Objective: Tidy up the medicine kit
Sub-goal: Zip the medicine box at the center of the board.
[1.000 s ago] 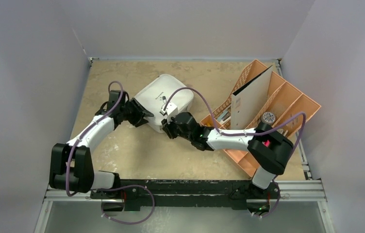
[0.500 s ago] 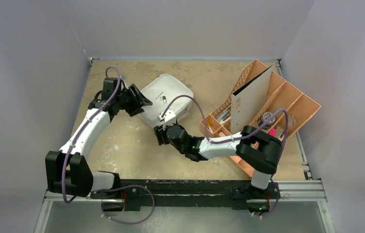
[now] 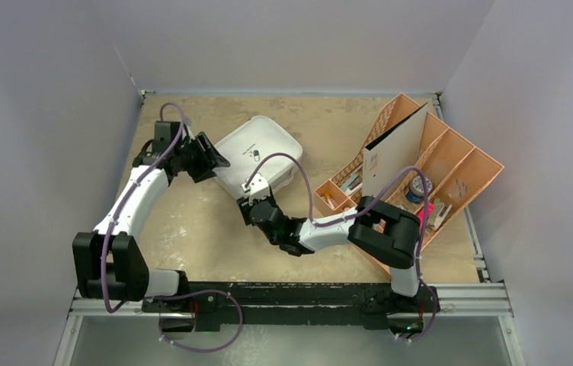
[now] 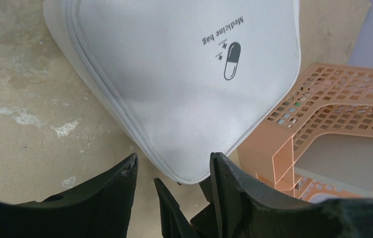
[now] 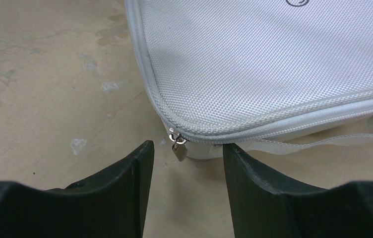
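Medicine kit zipped shut, flat at mid-table, orange tray just beside its right edge; bare table near and left. Left gripper raised at a kit corner, jaws parted, holding nothing. Right gripper low, jaws apart around the zipper pull, nothing gripped.

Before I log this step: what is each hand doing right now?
Left hand: open, holding nothing, at the medicine bag corner.
Right hand: open, holding nothing, by the zipper pull.
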Available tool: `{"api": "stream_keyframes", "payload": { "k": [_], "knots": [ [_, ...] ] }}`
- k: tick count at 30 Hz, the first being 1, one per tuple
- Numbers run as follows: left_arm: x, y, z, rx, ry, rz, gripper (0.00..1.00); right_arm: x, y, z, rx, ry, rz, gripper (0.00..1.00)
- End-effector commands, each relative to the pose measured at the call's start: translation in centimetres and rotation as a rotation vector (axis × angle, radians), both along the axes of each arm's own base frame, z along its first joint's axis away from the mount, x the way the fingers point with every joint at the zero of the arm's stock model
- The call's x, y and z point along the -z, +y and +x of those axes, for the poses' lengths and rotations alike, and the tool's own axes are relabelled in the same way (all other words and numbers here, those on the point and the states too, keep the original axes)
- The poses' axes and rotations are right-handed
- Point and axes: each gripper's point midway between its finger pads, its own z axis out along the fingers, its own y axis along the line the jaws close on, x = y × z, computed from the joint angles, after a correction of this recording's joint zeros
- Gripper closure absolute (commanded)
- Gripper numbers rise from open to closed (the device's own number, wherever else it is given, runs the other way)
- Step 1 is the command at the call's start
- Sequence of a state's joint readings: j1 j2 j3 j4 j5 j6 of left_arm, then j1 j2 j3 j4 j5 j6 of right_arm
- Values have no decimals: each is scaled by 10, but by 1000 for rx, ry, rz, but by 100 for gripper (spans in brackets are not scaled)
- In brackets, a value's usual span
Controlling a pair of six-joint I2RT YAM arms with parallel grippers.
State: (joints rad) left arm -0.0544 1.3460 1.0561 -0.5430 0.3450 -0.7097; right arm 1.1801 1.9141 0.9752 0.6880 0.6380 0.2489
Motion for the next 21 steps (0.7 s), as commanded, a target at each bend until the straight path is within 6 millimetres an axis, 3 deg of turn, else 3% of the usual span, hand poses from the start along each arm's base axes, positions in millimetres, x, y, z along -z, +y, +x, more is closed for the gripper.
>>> {"api": "stream_keyframes", "payload": {
  "k": [1, 5, 9, 10, 16, 21],
  "knots": [
    [8, -8, -6, 43, 0, -38, 47, -39, 20, 13, 18, -93, 102, 47],
    [20, -16, -13, 53, 24, -92, 47, -43, 19, 17, 31, -126, 101, 65],
    [33, -17, -17, 50, 43, -107, 47, -46, 21, 16, 6, -144, 111, 97],
    [34, -17, -17, 49, 44, -105, 47, -45, 22, 14, -7, -141, 113, 100],
    [39, -14, -14, 38, 44, -84, 46, -36, 26, 2, -84, -119, 121, 100],
    [56, -9, -8, 24, 73, -54, 46, -35, 27, 0, -109, -123, 106, 100]
  ]
}}
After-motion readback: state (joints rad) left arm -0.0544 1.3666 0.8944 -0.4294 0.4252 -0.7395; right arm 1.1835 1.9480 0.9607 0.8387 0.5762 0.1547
